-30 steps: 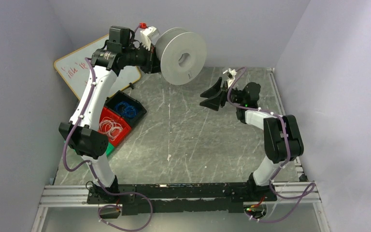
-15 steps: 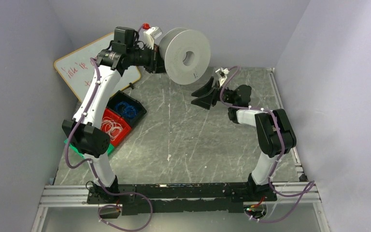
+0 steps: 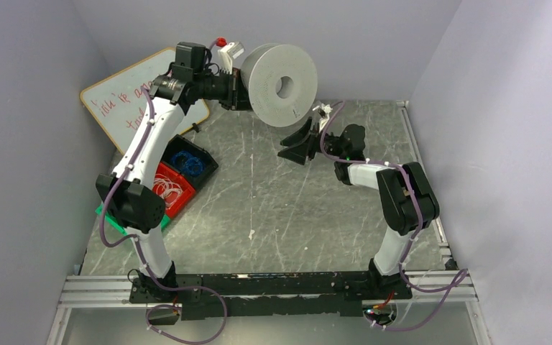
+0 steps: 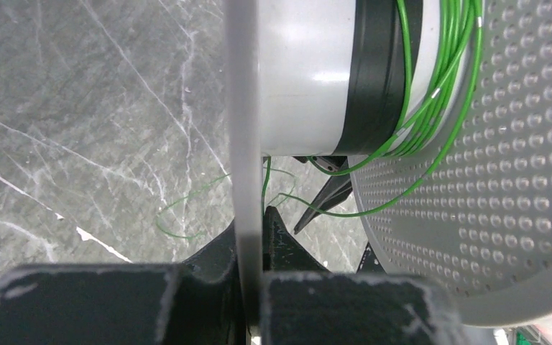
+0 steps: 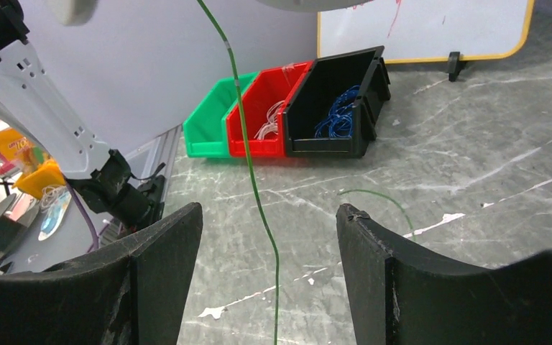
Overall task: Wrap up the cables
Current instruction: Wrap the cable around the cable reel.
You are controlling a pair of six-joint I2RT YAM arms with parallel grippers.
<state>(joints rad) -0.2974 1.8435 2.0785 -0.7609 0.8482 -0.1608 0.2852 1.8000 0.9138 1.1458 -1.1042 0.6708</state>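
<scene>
My left gripper (image 3: pixel 241 90) is shut on one flange (image 4: pixel 244 129) of a grey spool (image 3: pixel 282 85) and holds it up over the back of the table. The thin green cable (image 4: pixel 438 79) is wound a few turns round the spool's hub. A loose strand (image 4: pixel 187 219) trails from it down to the table. My right gripper (image 3: pixel 292 146) stands open just below and to the right of the spool. In the right wrist view the green cable (image 5: pixel 251 180) hangs straight down between the open fingers (image 5: pixel 162 248), touching neither.
Green (image 5: pixel 212 122), red (image 5: pixel 269 108) and black (image 5: pixel 338 108) bins sit in a row at the left of the table (image 3: pixel 273 208); the black one holds blue coils, the red one whitish coils. A whiteboard (image 3: pixel 126 93) leans against the back left wall.
The left arm has carried the spool a little to the right. The right gripper has moved left, to under the spool, staying open.
</scene>
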